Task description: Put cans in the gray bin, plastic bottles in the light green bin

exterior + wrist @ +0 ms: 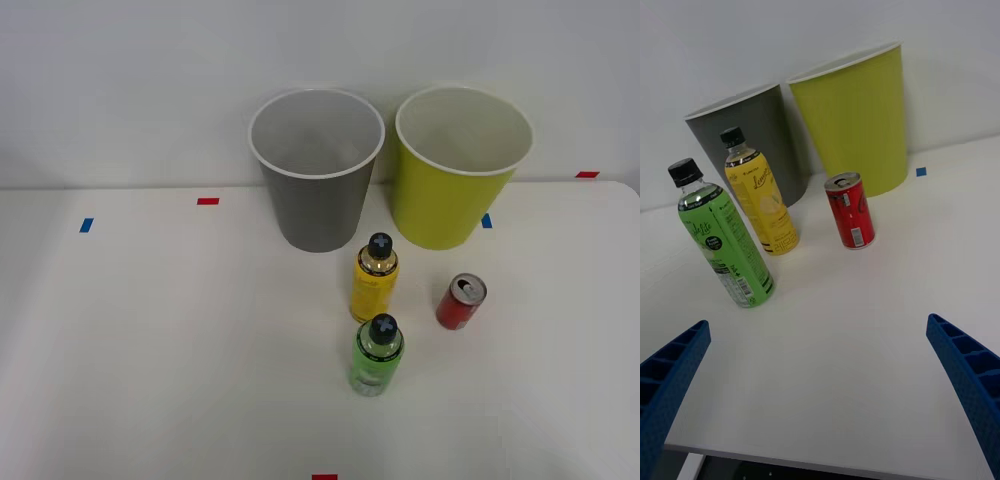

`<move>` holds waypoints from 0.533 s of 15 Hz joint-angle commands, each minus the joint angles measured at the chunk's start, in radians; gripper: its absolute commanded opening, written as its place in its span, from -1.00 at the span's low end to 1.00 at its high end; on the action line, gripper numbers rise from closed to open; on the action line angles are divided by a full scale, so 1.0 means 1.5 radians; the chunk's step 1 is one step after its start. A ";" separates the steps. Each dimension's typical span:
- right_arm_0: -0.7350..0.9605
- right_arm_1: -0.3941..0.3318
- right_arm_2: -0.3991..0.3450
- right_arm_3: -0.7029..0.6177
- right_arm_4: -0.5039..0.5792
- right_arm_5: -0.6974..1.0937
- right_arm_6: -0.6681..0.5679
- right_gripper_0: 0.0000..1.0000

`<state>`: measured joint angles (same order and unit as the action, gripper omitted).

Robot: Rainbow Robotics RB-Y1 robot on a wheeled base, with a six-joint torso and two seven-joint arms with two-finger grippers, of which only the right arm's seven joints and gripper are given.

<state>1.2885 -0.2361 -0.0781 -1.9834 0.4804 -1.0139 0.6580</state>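
- The right gripper (820, 390) is spread wide and holds nothing; its blue fingers (670, 379) sit at the wrist view's two lower corners, back from all the items.
- The red can (460, 301) stands upright on the white table (150, 350), just in front of the green bin (460, 170) and apart from the bottles.
- The yellow bottle (374, 279) stands just in front of the gray bin (316, 165); the green bottle (377, 356) stands close in front of it, nearer the robot.
- Only one can is seen; the orange one may already be binned, but that cannot be told.
- Likely risk: the two bottles stand so close that a finger reaching for one could tip the other, and both are tall and narrow.
- Likely risk: the can belongs in the gray bin, yet it stands nearest the green bin, so a wrong drop is easy.
- Carrying the can to the gray bin means passing over or near the yellow bottle's cap.
- Colored tape marks (207, 201) dot the table and block nothing.
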 commanded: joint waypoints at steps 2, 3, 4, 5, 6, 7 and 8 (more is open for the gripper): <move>0.000 0.000 0.000 0.000 0.000 0.000 0.000 1.00; 0.000 0.000 0.000 0.000 0.000 0.000 0.000 1.00; 0.000 0.000 0.000 0.000 0.000 0.000 0.000 1.00; 0.000 0.000 0.000 0.000 0.000 0.000 0.000 1.00; 0.000 0.000 0.000 0.000 0.000 0.000 0.000 1.00; 0.000 0.000 0.000 0.000 0.000 0.000 0.000 1.00; 0.000 0.000 0.000 0.000 0.000 0.000 0.000 1.00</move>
<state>1.2885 -0.2362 -0.0782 -1.9834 0.4803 -1.0139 0.6580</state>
